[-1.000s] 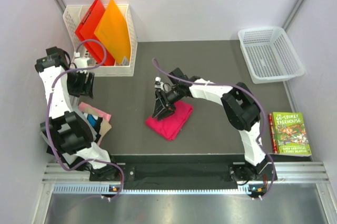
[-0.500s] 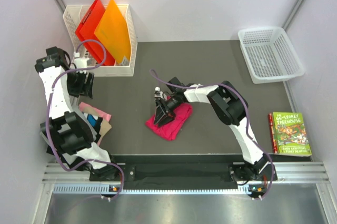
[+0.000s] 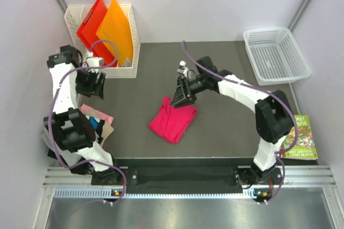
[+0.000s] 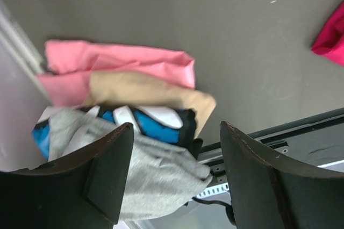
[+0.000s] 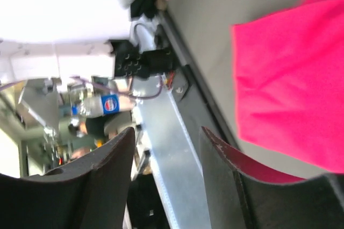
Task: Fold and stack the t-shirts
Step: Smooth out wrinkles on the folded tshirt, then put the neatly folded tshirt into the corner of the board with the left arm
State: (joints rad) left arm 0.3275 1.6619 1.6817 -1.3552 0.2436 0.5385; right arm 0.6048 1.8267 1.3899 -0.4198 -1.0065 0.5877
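The bright magenta t-shirt (image 3: 172, 122) lies folded on the dark table near the middle. It also shows in the right wrist view (image 5: 290, 89) and at the edge of the left wrist view (image 4: 330, 38). My right gripper (image 3: 180, 99) hangs open and empty above the shirt's far edge (image 5: 166, 132). A stack of small shirts (image 3: 99, 120) lies at the left table edge: pale pink (image 4: 118, 65), tan (image 4: 153, 92), blue (image 4: 134, 124) and grey (image 4: 148, 172). My left gripper (image 3: 91, 88) is open and empty above and behind that stack (image 4: 176, 128).
A white file rack (image 3: 129, 35) holds a red folder (image 3: 91, 22) and an orange folder (image 3: 115, 30) at the back left. A white basket (image 3: 277, 54) stands at the back right. A green-covered book (image 3: 300, 137) lies at the right, beside the right arm. A metal rail (image 3: 183, 178) runs along the front.
My right gripper has lifted off the magenta shirt and moved back and to the right, leaving the shirt folded on the table. My left gripper has shifted slightly to the right.
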